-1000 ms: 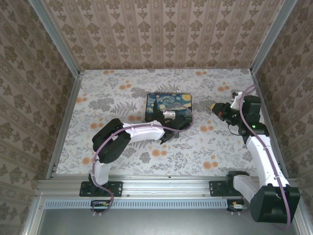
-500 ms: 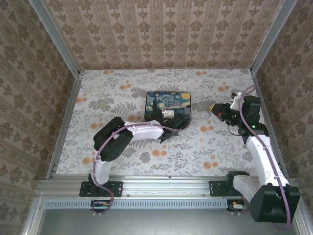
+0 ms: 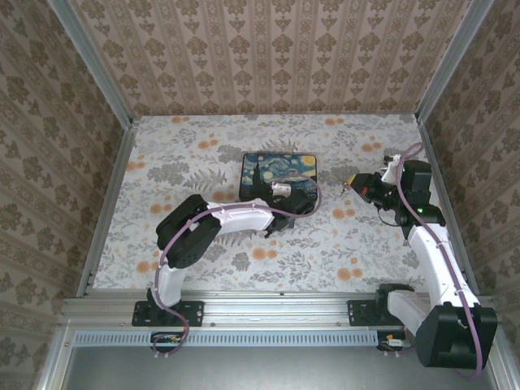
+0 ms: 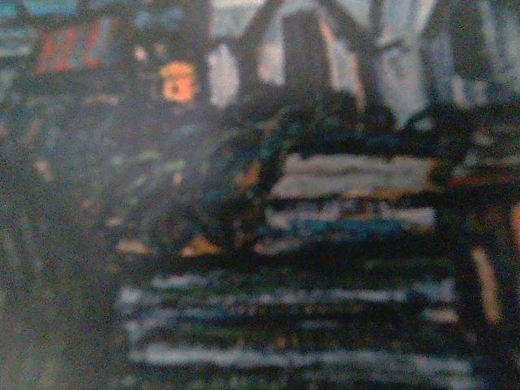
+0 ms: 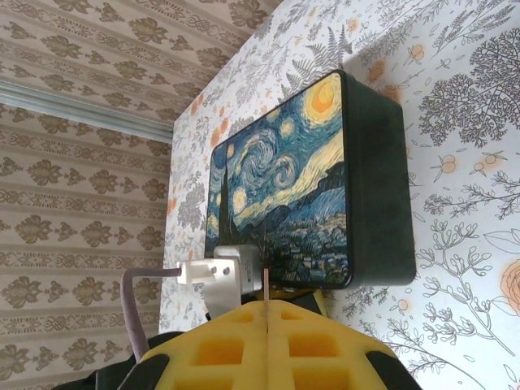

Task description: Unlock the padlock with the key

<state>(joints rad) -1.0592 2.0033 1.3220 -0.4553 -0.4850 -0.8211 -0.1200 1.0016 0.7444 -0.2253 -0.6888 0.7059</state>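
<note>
Key (image 5: 266, 286) pinched edge-on between shut right gripper (image 5: 266, 315) pads, aimed toward box (image 5: 292, 171), likely for insertion; left gripper (image 3: 282, 192) sits low over box, probably steadying it; its jaw gap can't be told.

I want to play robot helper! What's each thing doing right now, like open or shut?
box: lid shut, lying flat.
left gripper: low at the box's near edge; open or shut, can't tell.
right gripper: shut on a thin sliver, likely the key, off to the box's side.
</note>
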